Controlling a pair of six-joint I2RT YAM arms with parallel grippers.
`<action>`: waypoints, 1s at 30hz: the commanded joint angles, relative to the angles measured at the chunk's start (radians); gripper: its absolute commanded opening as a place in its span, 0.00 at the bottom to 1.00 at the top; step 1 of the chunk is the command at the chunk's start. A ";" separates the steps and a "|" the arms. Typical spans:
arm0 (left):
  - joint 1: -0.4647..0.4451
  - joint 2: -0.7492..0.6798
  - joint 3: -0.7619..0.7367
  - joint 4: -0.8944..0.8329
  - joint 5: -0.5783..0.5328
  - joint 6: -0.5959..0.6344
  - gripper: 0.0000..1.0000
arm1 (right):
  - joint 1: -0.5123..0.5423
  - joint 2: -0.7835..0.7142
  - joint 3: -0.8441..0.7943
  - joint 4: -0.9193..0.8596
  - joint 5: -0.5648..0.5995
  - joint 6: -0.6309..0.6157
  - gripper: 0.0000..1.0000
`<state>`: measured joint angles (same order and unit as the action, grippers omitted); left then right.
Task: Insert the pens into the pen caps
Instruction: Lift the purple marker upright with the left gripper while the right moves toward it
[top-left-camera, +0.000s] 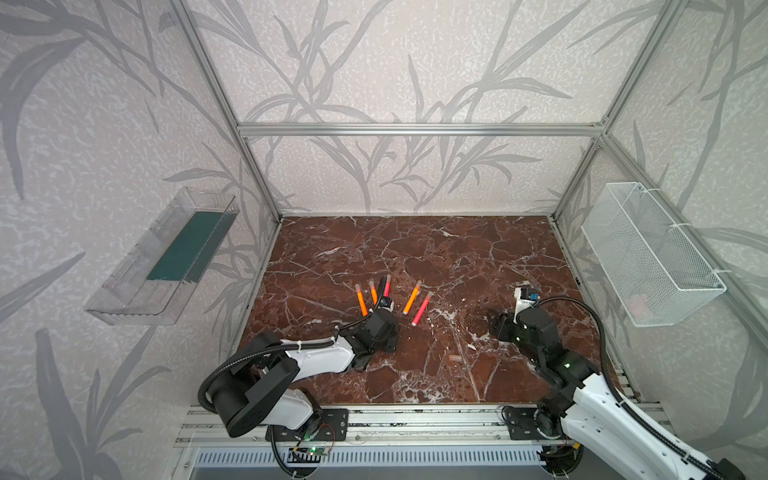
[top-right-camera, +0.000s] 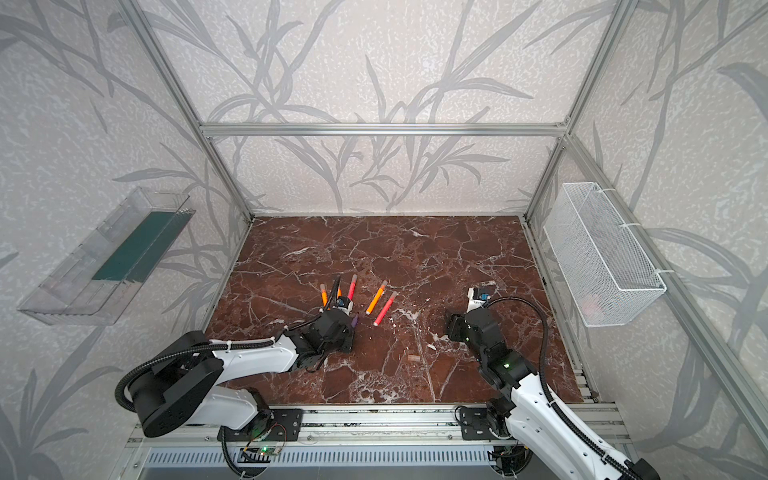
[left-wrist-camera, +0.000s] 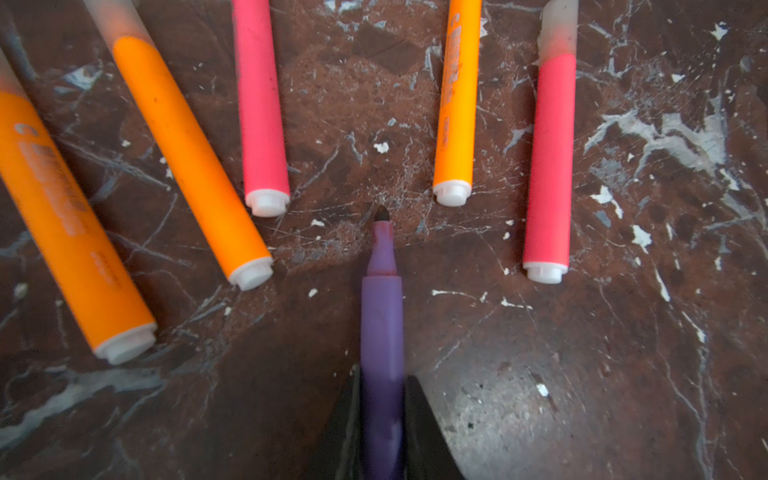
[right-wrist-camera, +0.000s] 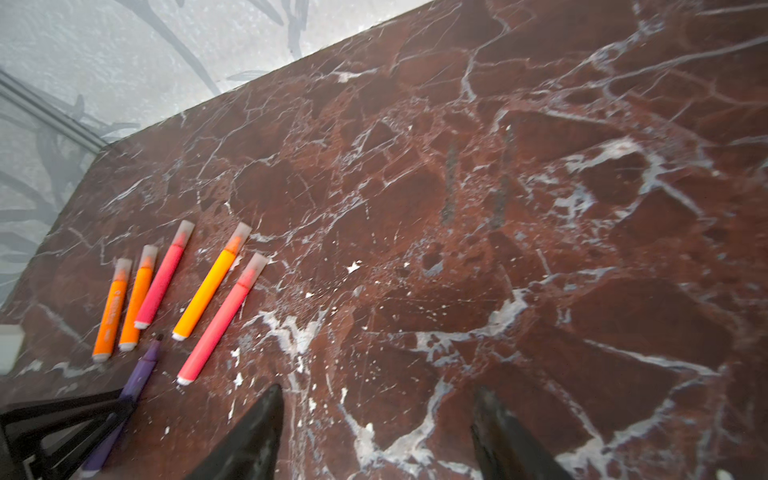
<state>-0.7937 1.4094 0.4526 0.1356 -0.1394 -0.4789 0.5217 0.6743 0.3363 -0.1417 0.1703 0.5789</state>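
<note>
Our left jaws are clamped on the purple pen (left-wrist-camera: 381, 324), its bare tip pointing far toward five capped pens (top-left-camera: 411, 303) fanned on the surface (top-left-camera: 457, 257). Our right jaws stand wide and empty. A loose cap (top-left-camera: 456, 358) lies nearer, between both arms.

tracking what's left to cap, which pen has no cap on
The purple pen, clamped in the left gripper: its dark tip is bare. The three orange pens and two pink pens beside it all wear translucent caps.
</note>
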 joint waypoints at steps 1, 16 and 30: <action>-0.010 -0.011 -0.031 -0.063 0.014 -0.017 0.15 | 0.105 0.027 -0.005 0.069 -0.055 0.050 0.70; -0.013 -0.229 0.018 -0.107 0.132 0.035 0.06 | 0.418 0.389 0.023 0.588 -0.066 0.222 0.69; -0.094 -0.287 0.026 0.018 0.224 0.062 0.03 | 0.449 0.633 0.053 0.939 -0.147 0.327 0.62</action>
<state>-0.8764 1.1446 0.4587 0.1101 0.0731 -0.4370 0.9634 1.2709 0.3584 0.6724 0.0422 0.8669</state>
